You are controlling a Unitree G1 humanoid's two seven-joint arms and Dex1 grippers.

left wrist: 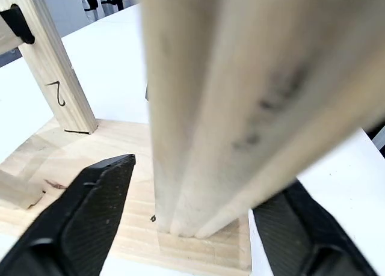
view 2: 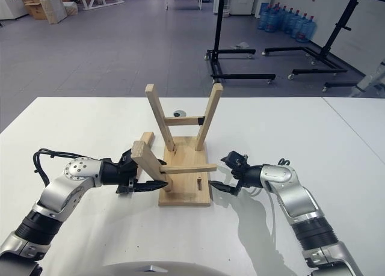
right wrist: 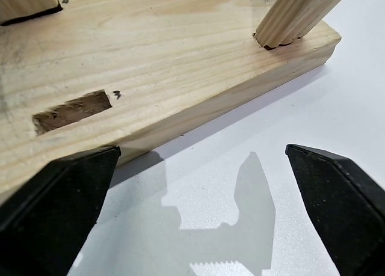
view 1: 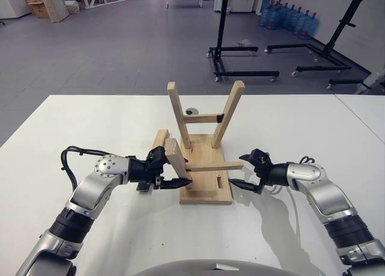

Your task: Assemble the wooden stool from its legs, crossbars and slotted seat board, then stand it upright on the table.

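Beyond the far edge of the white table, black wheeled metal stands and blue water bottles are on the floor. A small round grey disc lies toward that edge, and a loose pale wooden bar lies beside the left arm. Mid-table lies the flat pale wooden seat board, with two upright wooden legs joined by a short crossbar. A tilted third wooden leg stands at its left near corner, and its second crossbar juts over an empty rectangular slot. The left gripper straddles this leg's foot, fingers apart. The right gripper hangs just off the board's right edge, fingers spread wide, touching nothing.
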